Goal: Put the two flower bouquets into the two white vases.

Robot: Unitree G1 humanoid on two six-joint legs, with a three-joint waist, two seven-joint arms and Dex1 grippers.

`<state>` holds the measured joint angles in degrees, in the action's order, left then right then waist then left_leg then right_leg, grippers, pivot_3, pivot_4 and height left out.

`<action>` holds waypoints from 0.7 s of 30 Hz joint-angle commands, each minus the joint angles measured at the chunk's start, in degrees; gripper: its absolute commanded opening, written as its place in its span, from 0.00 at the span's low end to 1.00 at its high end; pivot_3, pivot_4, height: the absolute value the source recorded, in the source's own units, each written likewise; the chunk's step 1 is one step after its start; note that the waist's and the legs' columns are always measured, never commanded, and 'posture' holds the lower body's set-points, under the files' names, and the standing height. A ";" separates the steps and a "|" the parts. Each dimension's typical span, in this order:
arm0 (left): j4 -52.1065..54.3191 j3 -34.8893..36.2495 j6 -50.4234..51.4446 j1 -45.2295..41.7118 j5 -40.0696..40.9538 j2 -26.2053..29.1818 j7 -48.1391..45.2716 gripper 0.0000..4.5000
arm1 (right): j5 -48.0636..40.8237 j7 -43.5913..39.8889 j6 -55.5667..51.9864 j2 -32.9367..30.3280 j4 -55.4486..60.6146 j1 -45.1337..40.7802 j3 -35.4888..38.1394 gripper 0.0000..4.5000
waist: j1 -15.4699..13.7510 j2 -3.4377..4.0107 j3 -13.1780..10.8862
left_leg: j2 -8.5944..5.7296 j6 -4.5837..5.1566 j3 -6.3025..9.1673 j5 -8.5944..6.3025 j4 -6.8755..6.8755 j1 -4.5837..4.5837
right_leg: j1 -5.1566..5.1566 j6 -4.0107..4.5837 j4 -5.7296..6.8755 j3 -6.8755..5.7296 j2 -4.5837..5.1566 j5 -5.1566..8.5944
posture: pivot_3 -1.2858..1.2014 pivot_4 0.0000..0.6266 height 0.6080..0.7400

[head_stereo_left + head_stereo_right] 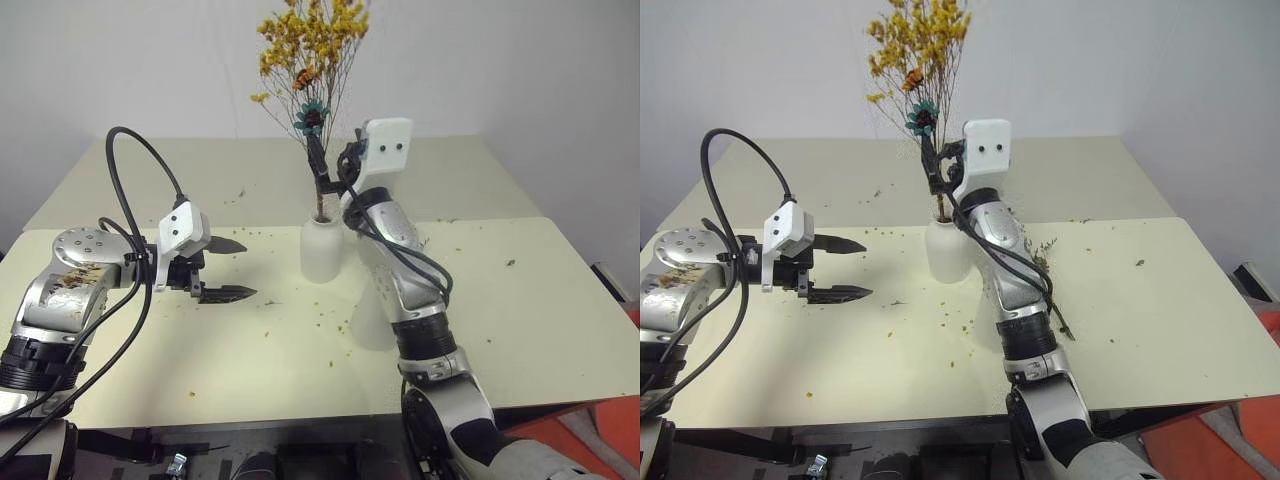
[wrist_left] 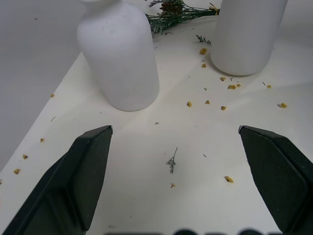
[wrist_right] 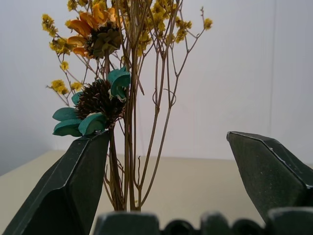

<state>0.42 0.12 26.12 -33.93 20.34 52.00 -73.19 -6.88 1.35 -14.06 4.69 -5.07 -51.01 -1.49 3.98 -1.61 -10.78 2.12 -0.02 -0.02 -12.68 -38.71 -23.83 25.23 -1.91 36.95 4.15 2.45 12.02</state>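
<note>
Right gripper (image 3: 161, 186) closest to the lens: jaws spread wide, nothing between them, yellow-orange bouquet (image 3: 142, 98) stems just ahead of the fingertips. Not gripping.

Left gripper (image 1: 222, 268) also spread apart and empty, hovering over the table (image 1: 520, 330) to the robot's left of the vases, pointing toward them.

Progress, my read: roughly half done.
- Yellow-orange bouquet sits in the bottle-shaped vase (image 1: 322, 250). Stems in the neck, long axis near vertical, blossoms up (slight fan-out at the top, a teal flower and an orange one mixed in).
- Grey-green sprig bunch (image 1: 1048, 270) not yet placed. It lies flat on the table behind the right forearm, beside the cylinder vase (image 2: 247, 34). Long axis along the tabletop, running diagonally; which end is the stem end I can't tell for sure, the arm covers most of it.
- Cylinder vase stands upright just beside the bottle vase, nothing visibly in it.

Left to do: pick up the sprig bunch, stand it up, drop the stems into the cylinder. Loose petal crumbs (image 2: 227, 178) all over the table, harmless.
</note>
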 commanded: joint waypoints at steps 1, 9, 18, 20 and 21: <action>0.12 0.17 -1.48 -1.78 -0.14 0.21 -0.29 1.00 | 0.43 0.00 -1.26 0.03 5.10 0.84 -0.40 1.00 | 0.00 0.00 0.00 | 0.00 0.00 0.00 0.00 0.00 0.00 | 0.00 0.00 0.00 0.00 0.00 0.00 | 0.52 0.24 1.00; -0.70 -0.15 -2.06 -1.99 -0.41 0.33 -0.53 1.00 | 0.70 -4.80 -4.54 -3.47 11.44 5.65 -3.03 1.00 | -0.01 0.00 0.00 | -0.01 0.00 0.00 0.00 0.00 0.00 | 0.00 -0.01 -0.01 0.00 0.00 0.01 | 0.52 0.24 1.00; -0.66 -0.24 -1.90 -1.76 -0.83 0.39 -0.51 1.00 | 4.34 -6.46 -5.67 -7.22 14.75 7.47 -4.35 1.00 | -0.02 0.00 0.00 | -0.01 0.00 0.00 0.00 0.00 0.00 | 0.00 -0.03 0.00 0.00 0.00 0.02 | 0.52 0.24 1.00; -0.77 -0.47 -2.07 -1.71 -1.18 0.33 -0.48 1.00 | 4.19 -6.66 -6.02 -7.44 15.58 7.72 -4.07 1.00 | -0.03 0.00 0.00 | -0.01 0.00 0.00 0.00 0.00 0.00 | 0.00 -0.03 -0.01 0.00 0.00 0.02 | 0.52 0.24 1.00; -0.78 -0.52 -2.07 -1.71 -1.29 0.31 -0.48 1.00 | 3.98 -6.63 -6.29 -7.44 15.98 7.83 -3.84 1.00 | -0.02 -0.01 0.00 | -0.01 0.00 0.00 0.00 0.00 0.00 | 0.00 -0.03 -0.01 0.00 0.00 0.02 | 0.52 0.24 1.00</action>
<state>-0.88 -0.52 25.02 -34.82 19.18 51.89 -73.63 -2.95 -5.05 -20.35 -2.90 7.49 -43.01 -5.94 3.96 -1.61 -10.77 2.11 -0.02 -0.02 -12.68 -38.71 -23.83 25.23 -1.93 36.94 4.15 2.45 12.05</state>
